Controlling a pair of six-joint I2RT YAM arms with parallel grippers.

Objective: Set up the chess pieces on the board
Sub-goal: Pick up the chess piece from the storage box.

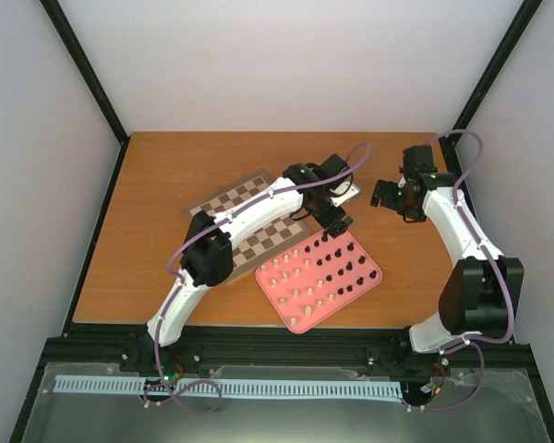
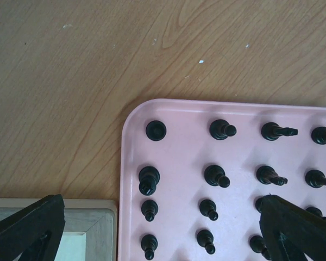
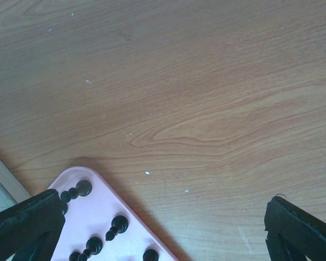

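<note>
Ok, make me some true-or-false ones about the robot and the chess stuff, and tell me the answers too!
1. The dark pieces stand in the pink tray. True.
2. The left hand is gripping a dark piece. False: it is open and empty, above the tray's far corner.
3. The cream pieces are lined up on the board. False: they stand in the tray, next to the dark ones.
4. The right hand is open above the wooden table, beside the tray. True.
</note>
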